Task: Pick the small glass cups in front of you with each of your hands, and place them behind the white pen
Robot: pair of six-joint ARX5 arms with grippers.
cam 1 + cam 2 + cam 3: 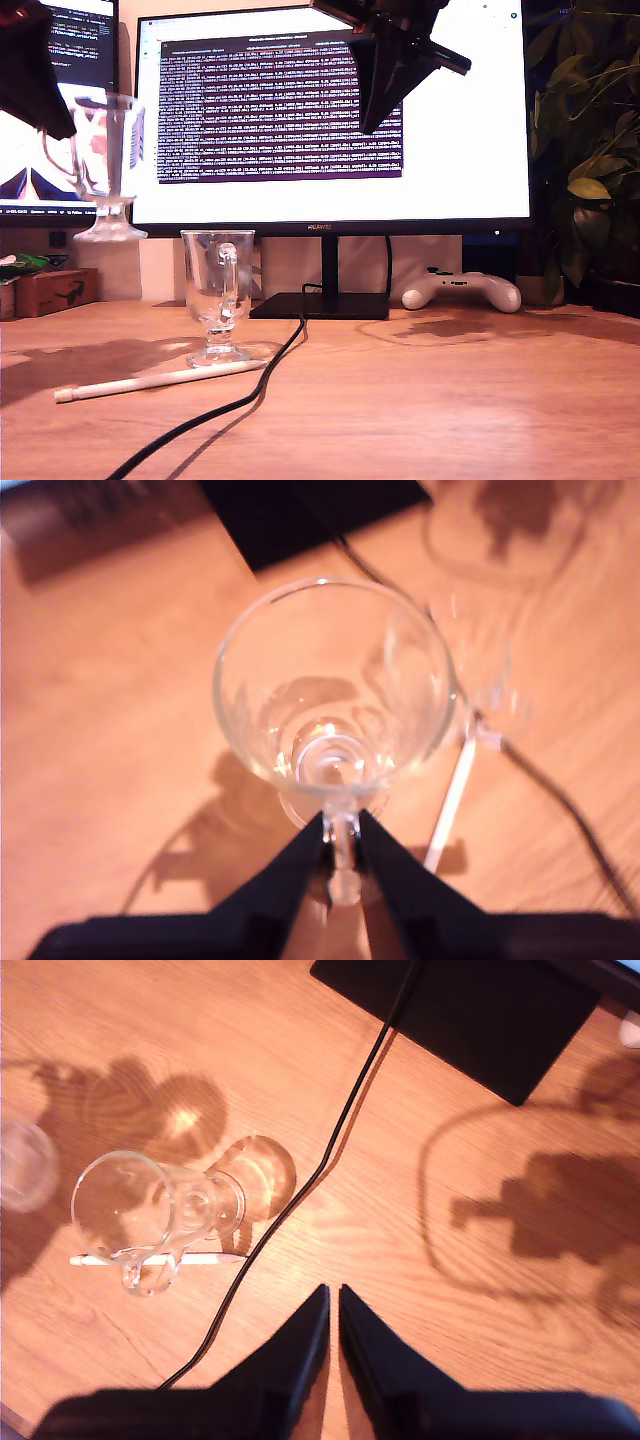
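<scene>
One small glass cup [108, 150] hangs in the air at the exterior view's left, well above the table. My first gripper [342, 825] is shut on its handle, and the cup's mouth [330, 680] faces the first wrist camera. The other glass cup [218, 300] stands upright on the wooden table just behind the white pen [160, 381], which lies flat. The second wrist view shows this cup [150, 1210] and the pen [200, 1257] from above. My second gripper [333, 1310] is shut on nothing, high above the table [372, 120] and to the standing cup's right in the exterior view.
A black cable [250, 385] runs from the monitor's base [320, 305] across the table past the standing cup. A large monitor [330, 110] fills the back. A white game controller [462, 291] lies at the exterior view's right, near a plant [590, 150]. A cardboard box [50, 290] sits at its left.
</scene>
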